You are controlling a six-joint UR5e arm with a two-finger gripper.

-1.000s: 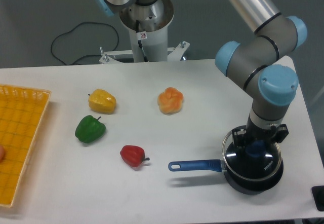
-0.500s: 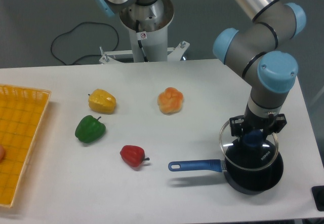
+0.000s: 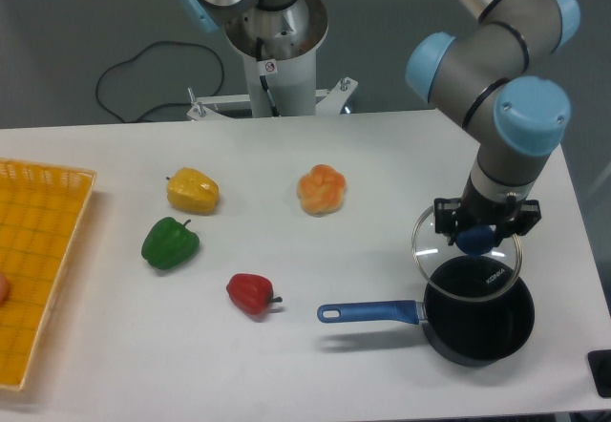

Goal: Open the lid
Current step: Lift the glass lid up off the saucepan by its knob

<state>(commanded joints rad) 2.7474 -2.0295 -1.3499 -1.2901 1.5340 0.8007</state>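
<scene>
In the lower right of the frame, the gripper has its jaws pinching the blue knob of the lid. One second before, the lid sat flat on the saucepan; half a second before, it was a little above the rim. Now it hangs clearly higher, with the glass disc free of the pan and shifted slightly toward the upper left, so the dark inside of the pan is open to view. The lower edge of the lid appears to overlap the back rim of the pan in the picture, but whether they touch cannot be told.

This means that the opening is mostly done: the lid is off its seat. What remains, probably, is to carry it aside and put it on the desk.

The pan's blue handle points left and has not moved. The red pepper, green pepper, yellow pepper and orange-brown bread roll lie as before, left of the pan.
</scene>
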